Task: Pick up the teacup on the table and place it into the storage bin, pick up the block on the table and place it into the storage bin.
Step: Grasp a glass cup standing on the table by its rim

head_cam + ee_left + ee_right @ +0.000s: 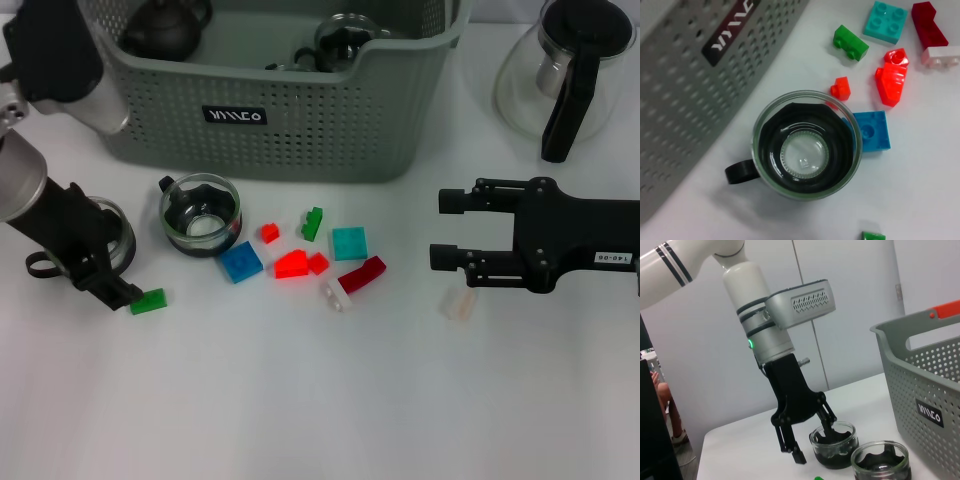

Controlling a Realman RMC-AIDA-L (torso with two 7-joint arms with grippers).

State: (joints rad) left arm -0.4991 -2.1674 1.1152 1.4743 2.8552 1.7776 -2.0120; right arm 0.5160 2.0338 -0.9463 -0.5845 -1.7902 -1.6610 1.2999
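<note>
The left gripper (103, 262) covers most of a second teacup (112, 232) between its fingers, the storage bin (300, 120) is cut by the head view's top edge, and the right gripper (445, 228) shows no fingertips in its wrist view.

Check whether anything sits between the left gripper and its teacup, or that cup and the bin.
Nothing at the grasp: the left gripper straddles the wall of the teacup. Another teacup and some blocks sit before the storage bin; a dark teapot fills its near corner. Right gripper idle, open.
</note>
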